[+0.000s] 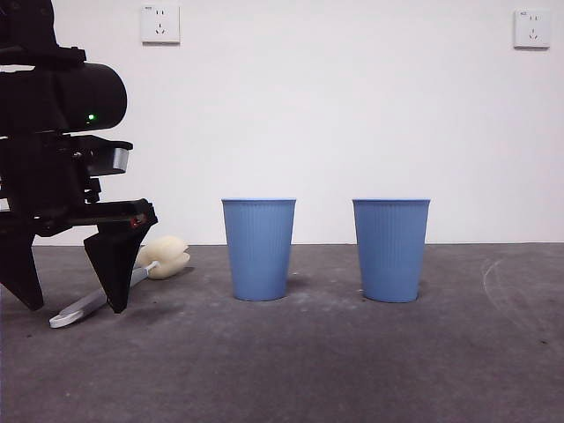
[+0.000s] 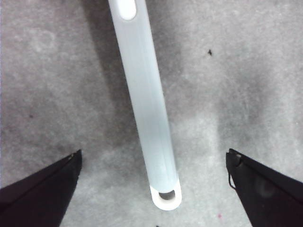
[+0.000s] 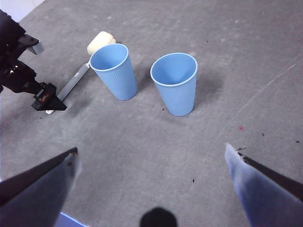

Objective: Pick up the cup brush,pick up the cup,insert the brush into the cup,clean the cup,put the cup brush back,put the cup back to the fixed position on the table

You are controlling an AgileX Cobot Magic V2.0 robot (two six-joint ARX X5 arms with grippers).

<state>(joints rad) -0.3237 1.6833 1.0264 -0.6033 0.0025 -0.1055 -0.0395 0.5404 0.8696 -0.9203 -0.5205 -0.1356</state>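
Observation:
The cup brush (image 1: 88, 307) lies flat on the table (image 1: 352, 370) at the left, its cream sponge head (image 1: 165, 257) toward the wall. My left gripper (image 1: 72, 304) is lowered over the grey handle (image 2: 147, 104) near its white looped tip, open, one jaw on each side and neither touching. Two matching blue ribbed cups stand upright in the middle, one (image 1: 258, 248) nearer the brush, the other (image 1: 390, 248) to its right. My right gripper (image 3: 151, 149) hangs open and empty high above the table's near side, well apart from both cups (image 3: 175, 82).
A white wall with two sockets (image 1: 159, 24) closes the table's far side. The sponge head (image 3: 100, 41) lies to the left of the left cup (image 3: 113, 71). Bare table stretches in front of the cups and to their right.

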